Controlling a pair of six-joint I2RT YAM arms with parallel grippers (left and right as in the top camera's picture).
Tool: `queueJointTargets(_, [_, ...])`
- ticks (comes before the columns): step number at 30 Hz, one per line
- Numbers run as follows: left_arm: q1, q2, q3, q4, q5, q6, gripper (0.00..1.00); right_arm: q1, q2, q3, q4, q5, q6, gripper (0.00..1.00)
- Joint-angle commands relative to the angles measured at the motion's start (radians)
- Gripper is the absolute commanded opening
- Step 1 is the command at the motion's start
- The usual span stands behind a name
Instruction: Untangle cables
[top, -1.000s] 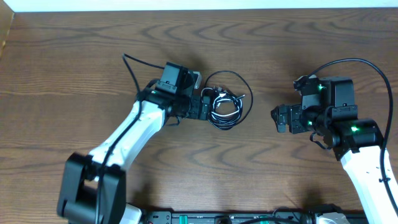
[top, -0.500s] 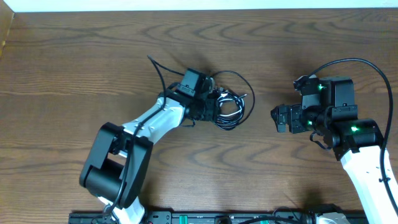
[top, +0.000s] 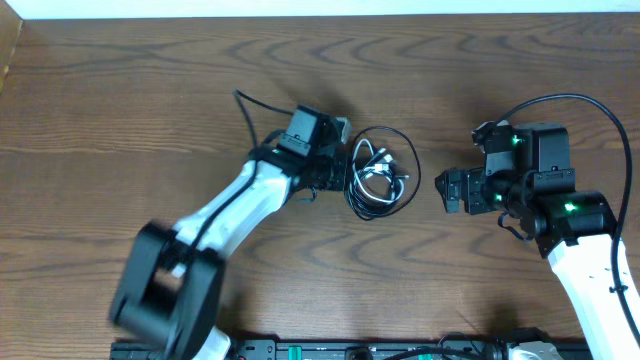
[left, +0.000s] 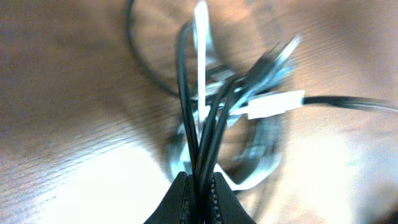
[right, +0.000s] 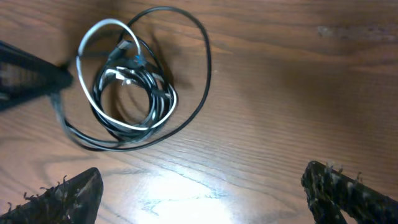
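Your left gripper (left: 199, 198) is clamped on several strands of the cables (top: 378, 178). They form a tangled coil of black cords and one white, directly ahead of its fingertips on the table (top: 120, 100). Your right gripper (top: 447, 190) stands wide open and empty, near the coil's far side.
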Motion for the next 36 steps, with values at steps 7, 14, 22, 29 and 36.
queueJointTargets(7, [0.011,-0.277,0.004,0.080,0.343,-0.094,0.08,0.006,0.113,0.008,0.065,-0.264,0.012,0.99])
queueJointTargets(14, [0.012,-0.287,0.004,0.207,0.438,-0.094,0.08,0.006,0.190,0.008,0.207,-0.323,0.013,0.99])
queueJointTargets(22, [0.012,-0.287,0.004,-0.143,-0.094,0.064,0.27,0.006,0.246,0.008,0.208,0.071,0.088,0.01])
queueJointTargets(29, [0.012,-0.287,0.004,-0.307,-0.389,0.037,0.32,0.007,0.156,0.178,0.207,-0.201,0.065,0.01])
queueJointTargets(36, [0.012,-0.254,-0.002,-0.228,-0.170,0.011,0.53,0.006,0.072,0.240,0.391,-0.493,0.092,0.03])
